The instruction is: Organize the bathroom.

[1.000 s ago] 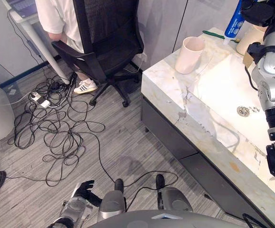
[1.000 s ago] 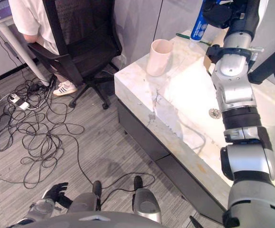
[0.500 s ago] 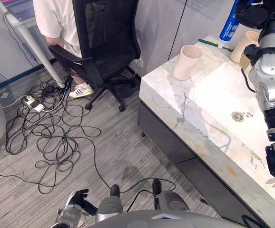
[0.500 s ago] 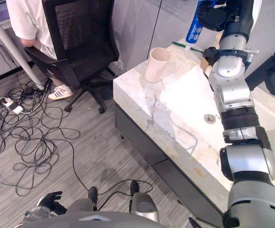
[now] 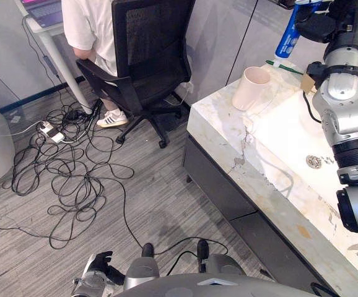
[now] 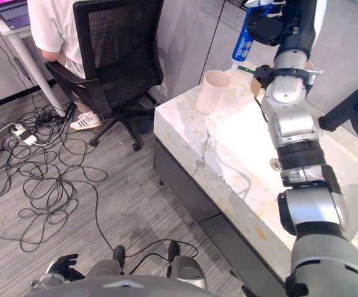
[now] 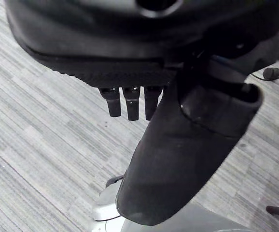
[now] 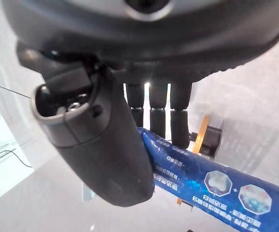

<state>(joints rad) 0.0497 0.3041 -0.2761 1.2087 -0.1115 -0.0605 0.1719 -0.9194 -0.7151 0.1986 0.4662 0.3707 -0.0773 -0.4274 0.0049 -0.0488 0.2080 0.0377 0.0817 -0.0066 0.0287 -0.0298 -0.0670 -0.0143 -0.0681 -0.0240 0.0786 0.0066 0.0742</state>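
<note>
My right hand is raised over the far end of the marble counter and is shut on a blue toothpaste tube, which hangs cap down. In the right wrist view the thumb and fingers clamp the tube. A pale pink cup stands upright on the counter's near corner, below and left of the tube. Behind the cup lies a green toothbrush. My left hand hangs low by the floor, its fingers relaxed and holding nothing.
The counter holds a sink basin with a drain. A person sits in a black office chair just left of the counter. Tangled cables and a power strip cover the floor. A black stand is at the right.
The camera has shifted. My right hand with the tube has drifted a little toward the cup. The left hand is still low at the picture's bottom edge.
</note>
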